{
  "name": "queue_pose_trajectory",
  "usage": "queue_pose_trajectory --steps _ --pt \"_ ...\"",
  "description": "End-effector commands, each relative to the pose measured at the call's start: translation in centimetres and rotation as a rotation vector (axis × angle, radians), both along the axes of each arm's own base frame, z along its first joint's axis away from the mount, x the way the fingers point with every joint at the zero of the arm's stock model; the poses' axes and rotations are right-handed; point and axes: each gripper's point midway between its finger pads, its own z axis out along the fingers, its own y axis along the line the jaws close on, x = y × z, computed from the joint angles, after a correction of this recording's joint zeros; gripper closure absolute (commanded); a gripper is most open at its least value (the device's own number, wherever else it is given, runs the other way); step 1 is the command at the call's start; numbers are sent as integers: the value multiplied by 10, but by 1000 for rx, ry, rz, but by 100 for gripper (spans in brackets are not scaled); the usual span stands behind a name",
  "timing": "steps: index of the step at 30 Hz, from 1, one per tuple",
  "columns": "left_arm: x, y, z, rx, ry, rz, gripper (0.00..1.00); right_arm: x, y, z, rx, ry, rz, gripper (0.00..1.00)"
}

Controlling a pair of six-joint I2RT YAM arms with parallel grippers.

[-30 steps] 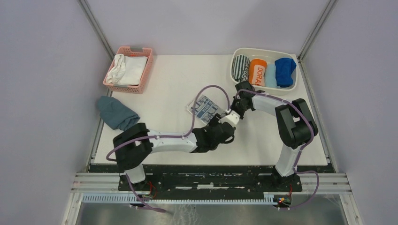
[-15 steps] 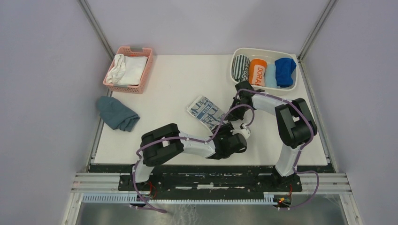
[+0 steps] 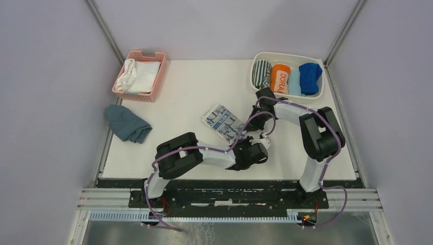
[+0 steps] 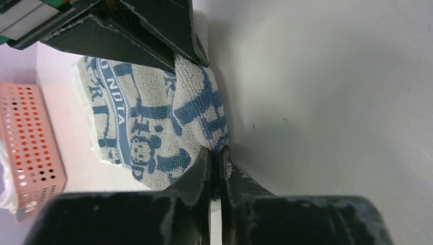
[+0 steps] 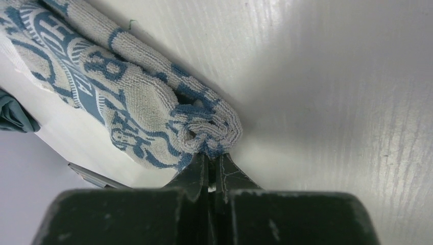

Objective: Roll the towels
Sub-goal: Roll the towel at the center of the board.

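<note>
While light blue towel [image 3: 294, 82] and royal blue towel [image 3: 310, 76] sit rolled in white plastic bin [image 3: 286, 55], whitish blue-patterned towel [image 3: 219, 118] lies on tabletop [image 3: 189, 87] — barely rolled, left fingers [image 4: 196, 176] and right fingers [image 5: 196, 171] pinching its end.

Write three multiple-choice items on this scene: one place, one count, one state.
1. The whitish blue-patterned terry towel lies: A draped over an arm; B on the white table; C on the floor.
2. Rolled cloths in the white plastic tub: A two; B four; C six.
3. The right hand is: A wide open; B shut on the towel's edge; C gripping a cable.
Key: 1B, it lies mid-table; 2B, striped, orange, light blue, royal blue; 3B, fingers pinch the fold.
</note>
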Motion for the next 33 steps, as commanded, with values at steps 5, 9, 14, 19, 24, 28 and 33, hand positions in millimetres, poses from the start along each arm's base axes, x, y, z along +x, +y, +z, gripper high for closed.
queue_pose_trajectory --steps 5,9,14,19,24,28,33 --pt "-14 -13 12 -370 381 -26 97 22 10 48 70 -222 127 77" --pt "-12 -12 28 -596 602 -13 97 24 6 65 98 -327 147 56" --pt "-2 -11 47 -829 813 -9 97 28 -2 82 121 -447 148 40" --pt "13 -3 60 -1075 993 42 97 25 -7 74 150 -457 128 37" --pt "22 6 57 -1243 1126 111 97 28 0 57 233 -446 91 35" --pt "23 11 51 -1357 1222 161 97 34 11 47 306 -433 75 32" --pt "24 17 35 -1375 1259 251 97 40 19 35 358 -411 52 30"
